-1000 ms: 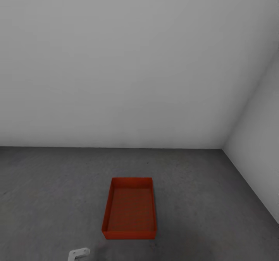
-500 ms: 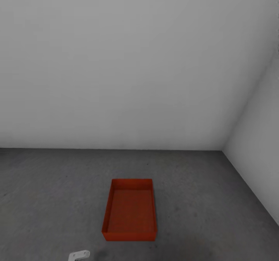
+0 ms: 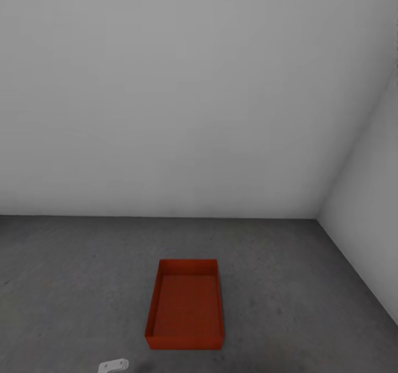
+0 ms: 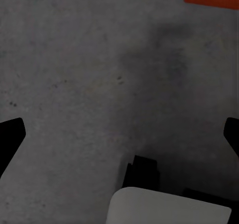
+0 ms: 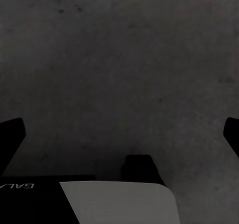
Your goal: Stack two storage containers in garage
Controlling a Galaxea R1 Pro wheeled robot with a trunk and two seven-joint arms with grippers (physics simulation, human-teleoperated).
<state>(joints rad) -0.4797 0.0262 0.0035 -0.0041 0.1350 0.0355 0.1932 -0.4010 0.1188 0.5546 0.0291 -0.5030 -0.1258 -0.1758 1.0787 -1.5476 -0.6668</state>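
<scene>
Red-orange container (image 3: pixel 185 305) on concrete floor (image 3: pixel 66 284); both grippers' fingers spread, empty; mirrored "GAL" lettering (image 5: pixel 17 186).

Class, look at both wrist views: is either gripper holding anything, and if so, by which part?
Nothing is held. The left gripper and right gripper are open over bare floor; the container sits apart.
</scene>
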